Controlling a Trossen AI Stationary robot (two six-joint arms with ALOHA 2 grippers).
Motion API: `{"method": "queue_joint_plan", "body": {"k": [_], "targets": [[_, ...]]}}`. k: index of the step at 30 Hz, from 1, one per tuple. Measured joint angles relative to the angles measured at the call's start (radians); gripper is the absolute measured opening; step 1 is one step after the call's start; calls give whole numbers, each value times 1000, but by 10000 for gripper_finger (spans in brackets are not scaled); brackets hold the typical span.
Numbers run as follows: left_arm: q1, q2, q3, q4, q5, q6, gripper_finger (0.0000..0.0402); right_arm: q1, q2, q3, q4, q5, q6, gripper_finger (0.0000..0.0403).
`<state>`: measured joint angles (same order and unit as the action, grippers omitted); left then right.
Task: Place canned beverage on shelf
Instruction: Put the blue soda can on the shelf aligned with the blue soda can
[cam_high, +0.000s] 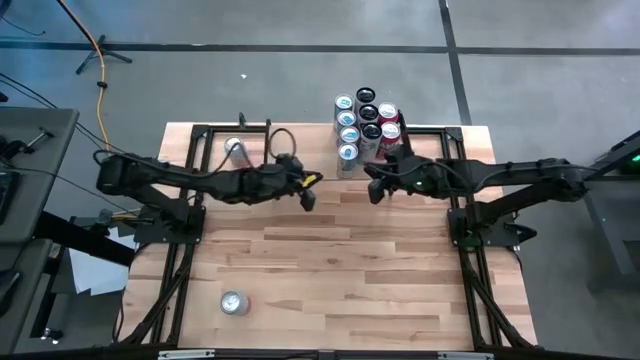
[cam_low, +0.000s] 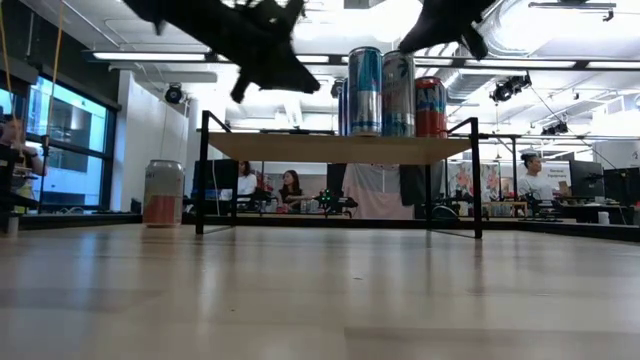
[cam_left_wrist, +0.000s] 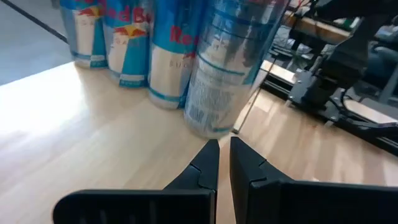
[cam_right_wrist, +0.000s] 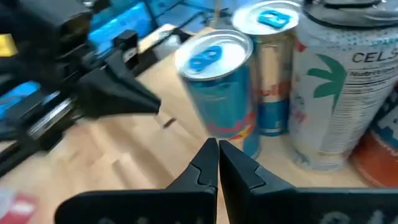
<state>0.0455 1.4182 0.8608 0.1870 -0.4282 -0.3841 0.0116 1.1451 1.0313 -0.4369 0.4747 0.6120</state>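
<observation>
The shelf (cam_low: 330, 148) (cam_high: 300, 150) stands at the table's far side. Several upright cans (cam_high: 366, 125) (cam_low: 392, 92) are grouped on its right half, resting on their bases. My left gripper (cam_high: 308, 196) (cam_left_wrist: 219, 149) hovers shut over the shelf's middle, just left of the nearest blue-and-silver can (cam_left_wrist: 227, 68). My right gripper (cam_high: 375, 190) (cam_right_wrist: 217, 149) hovers shut on the group's near side, facing a blue can (cam_right_wrist: 217, 87). Neither holds anything. Another can (cam_high: 237, 150) (cam_low: 163, 193) stands on the table by the shelf's left end.
One more can (cam_high: 234, 303) stands alone near the table's front left. A white Celsius can (cam_right_wrist: 336, 93) is in the group's middle row. Both arms' black base frames (cam_high: 170, 215) (cam_high: 490, 225) flank the table. People sit in the room behind.
</observation>
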Motion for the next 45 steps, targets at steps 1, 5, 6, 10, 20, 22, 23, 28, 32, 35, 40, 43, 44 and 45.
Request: {"method": "queue_joint_plan", "body": {"k": [1,5,6,10,20,22,23,28,32,35,40,43,44,45], "targets": [[5,23,19,0,0,5,0,-2,14,0,0,20,11,0],[24,102,91,-3,0,41,0,-12,71,0,-8,94,78,0],[28,118,108,0,5,51,0,-12,82,0,-1,121,105,0],[44,148,143,-2,50,72,0,-12,120,0,-8,192,192,0],[88,146,149,-8,168,87,0,-13,193,0,47,226,278,0],[96,148,149,-3,170,92,0,-16,198,0,65,228,279,0],[101,148,149,-1,170,91,0,-18,198,0,65,228,283,0],[128,149,149,6,201,91,0,-32,198,0,74,229,297,0],[140,164,147,26,239,91,0,-38,198,0,96,224,297,0],[144,177,148,60,274,90,0,-39,197,0,98,229,297,0],[139,178,148,45,293,82,0,-38,197,0,99,220,297,0],[141,178,148,48,276,82,0,-39,197,0,102,213,297,0],[143,178,148,48,269,82,0,-39,197,0,104,212,297,0],[145,178,148,48,267,82,0,-39,197,0,105,210,297,0]]}}
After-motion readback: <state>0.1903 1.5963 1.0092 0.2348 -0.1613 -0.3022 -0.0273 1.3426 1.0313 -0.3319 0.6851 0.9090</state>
